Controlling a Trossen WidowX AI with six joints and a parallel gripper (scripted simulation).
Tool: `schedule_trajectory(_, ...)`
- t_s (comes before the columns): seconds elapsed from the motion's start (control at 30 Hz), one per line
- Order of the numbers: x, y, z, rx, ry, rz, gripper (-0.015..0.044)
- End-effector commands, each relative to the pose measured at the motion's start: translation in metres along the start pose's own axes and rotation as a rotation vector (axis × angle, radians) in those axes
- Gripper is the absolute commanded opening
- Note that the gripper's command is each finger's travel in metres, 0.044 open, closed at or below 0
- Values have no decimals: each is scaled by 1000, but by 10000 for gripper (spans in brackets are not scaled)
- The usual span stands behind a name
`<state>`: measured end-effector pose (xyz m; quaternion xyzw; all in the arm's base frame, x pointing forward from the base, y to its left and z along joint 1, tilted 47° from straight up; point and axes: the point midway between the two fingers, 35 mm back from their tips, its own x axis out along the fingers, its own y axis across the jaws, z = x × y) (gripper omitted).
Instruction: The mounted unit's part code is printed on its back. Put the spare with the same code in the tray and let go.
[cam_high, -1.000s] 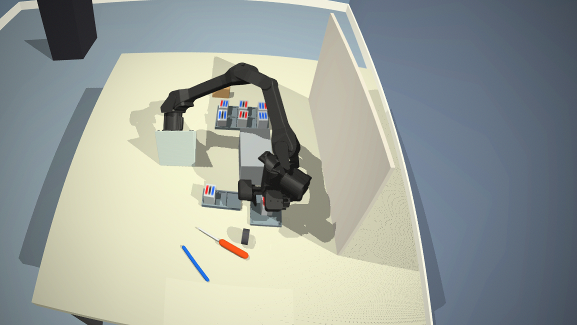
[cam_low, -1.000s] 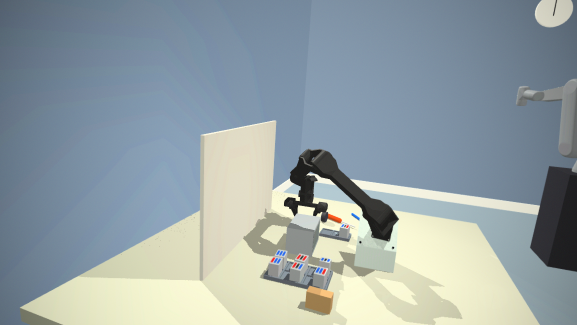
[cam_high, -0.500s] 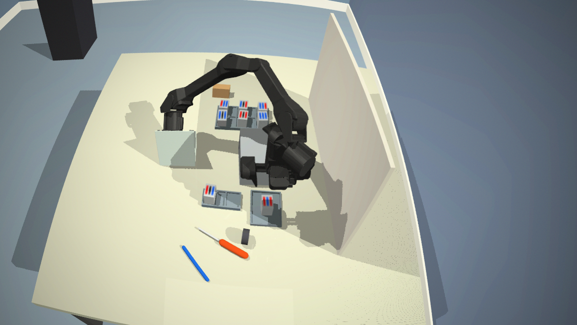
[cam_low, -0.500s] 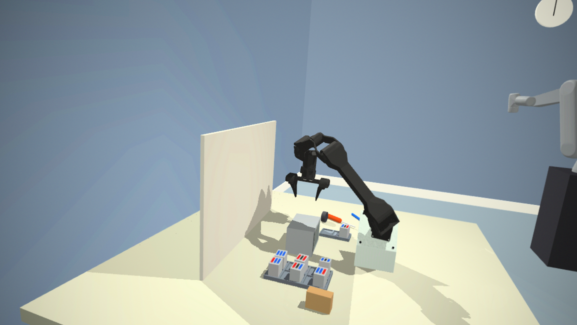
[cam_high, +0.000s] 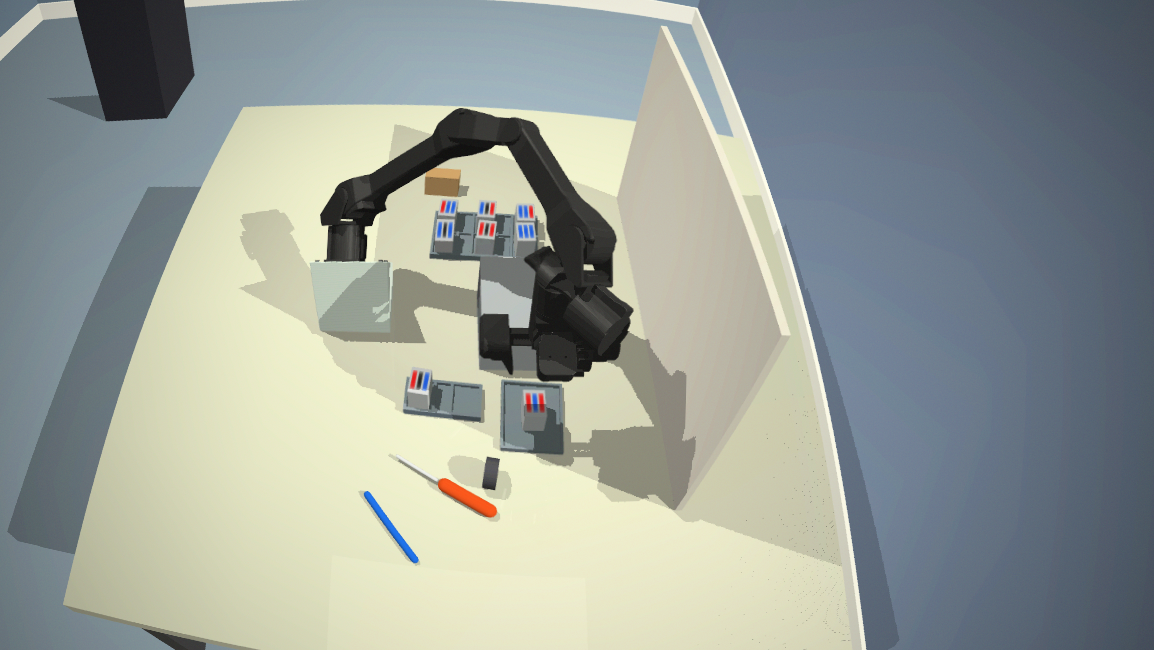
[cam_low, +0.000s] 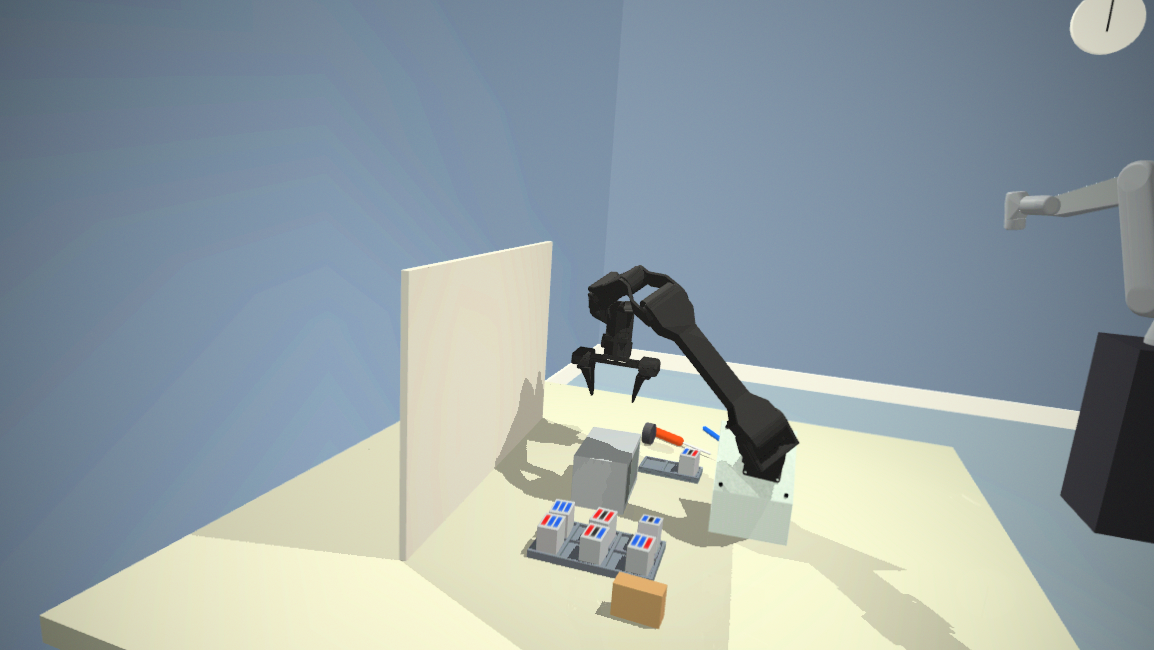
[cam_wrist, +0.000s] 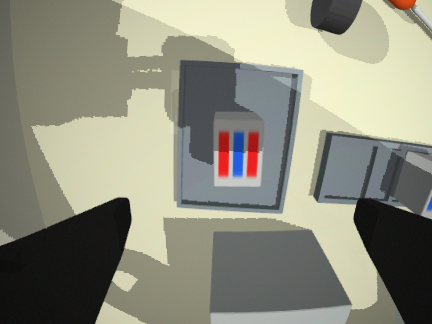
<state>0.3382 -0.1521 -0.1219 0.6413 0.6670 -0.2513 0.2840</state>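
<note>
A grey spare with red, blue and red stripes (cam_high: 534, 411) (cam_wrist: 238, 157) stands upright inside the grey tray (cam_high: 511, 438) (cam_wrist: 265, 100), touching no wall. My gripper (cam_low: 612, 397) (cam_wrist: 247, 210) is open and empty, raised above the table near the tray; its fingers are wide apart. Several other striped spares stand in the large rack (cam_high: 465, 222) (cam_low: 577, 564). A spare with red, black and blue stripes (cam_high: 419, 389) (cam_low: 688, 462) stands in the small rack (cam_high: 466, 401) (cam_wrist: 347, 167). The big grey box (cam_high: 504, 302) (cam_low: 597, 480) (cam_wrist: 265, 275) may be the mounted unit; no code shows on its visible faces.
A tall pale panel (cam_high: 694, 218) (cam_low: 468, 387) stands beside the arm. An orange screwdriver (cam_high: 466, 497), a dark cylinder (cam_high: 490, 473) (cam_wrist: 336, 15) and a blue rod (cam_high: 390, 527) lie beyond the tray. An orange-brown block (cam_high: 442, 183) (cam_low: 637, 601) is beside the large rack.
</note>
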Motion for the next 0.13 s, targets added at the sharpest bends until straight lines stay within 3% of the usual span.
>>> schedule_trajectory(0.0,0,0,0,2,0,1,440)
schedule_trajectory(0.1,0,0,0,2,0,1,440)
